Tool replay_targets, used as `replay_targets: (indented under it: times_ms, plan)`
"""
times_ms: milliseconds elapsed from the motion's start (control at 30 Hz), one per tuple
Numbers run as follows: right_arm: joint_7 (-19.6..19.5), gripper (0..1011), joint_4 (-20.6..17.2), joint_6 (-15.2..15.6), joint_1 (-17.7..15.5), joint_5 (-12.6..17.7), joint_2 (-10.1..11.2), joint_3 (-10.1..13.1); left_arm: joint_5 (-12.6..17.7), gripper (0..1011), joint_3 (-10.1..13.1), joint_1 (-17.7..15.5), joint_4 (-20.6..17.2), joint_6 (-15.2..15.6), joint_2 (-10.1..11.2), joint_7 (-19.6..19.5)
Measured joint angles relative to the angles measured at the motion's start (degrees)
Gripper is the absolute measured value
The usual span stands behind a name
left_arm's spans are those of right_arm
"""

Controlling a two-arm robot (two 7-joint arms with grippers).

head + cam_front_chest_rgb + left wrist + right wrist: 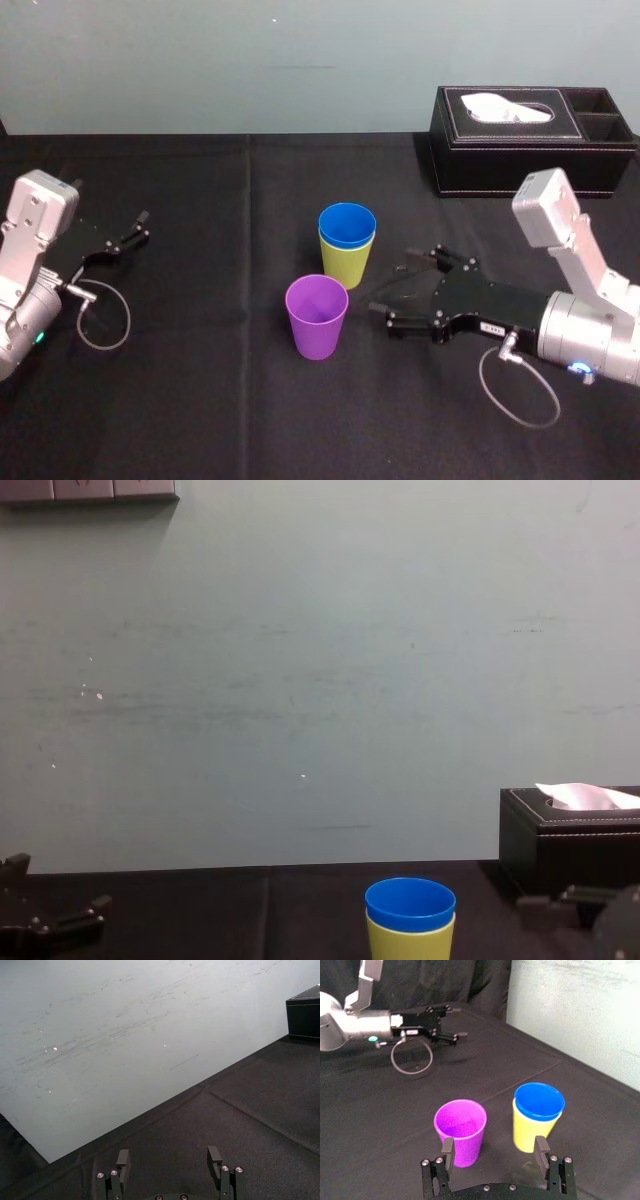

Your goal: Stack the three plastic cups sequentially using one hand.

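Cups stand near the middle of the black tablecloth (200, 400). The blue cup (347, 224) sits nested inside the yellow-green cup (346, 266), with its rim showing above. The purple cup (317, 318) stands upright on its own just beside them, nearer the robot and not touching the pair.

The right gripper (388, 290), the one with the small white label, lies low over the cloth just to the right of the cups. Its long jaws are spread wide and hold nothing, and its tips point toward the cups without touching them. In the right wrist view the purple cup lies ahead of one jaw and the nested pair ahead of the other.

The left gripper (133, 232) rests well off at the left side of the cloth, its jaws also apart and empty. A black tissue box (530, 140) stands at the far right.
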Motion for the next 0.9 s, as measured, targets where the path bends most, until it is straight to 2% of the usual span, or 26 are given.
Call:
replay_targets:
  times_ms: [267, 467, 900]
  plan:
    - [0.4, 1000, 1.1, 0.0, 0.0, -0.8, -0.3, -2.0, 0.0, 1011, 0.0, 0.0, 0.0, 0.0, 0.0, 0.0]
    - [0.6, 1000, 2.7, 0.2, 0.8, -1.5, -1.5, -3.7, 0.0, 1012, 0.0, 0.0, 0.0, 0.0, 0.0, 0.0]
    - [0.9, 1000, 4.8, 0.4, 2.4, -2.4, -3.2, -5.5, 0.0, 1011, 0.0, 0.0, 0.0, 0.0, 0.0, 0.0]
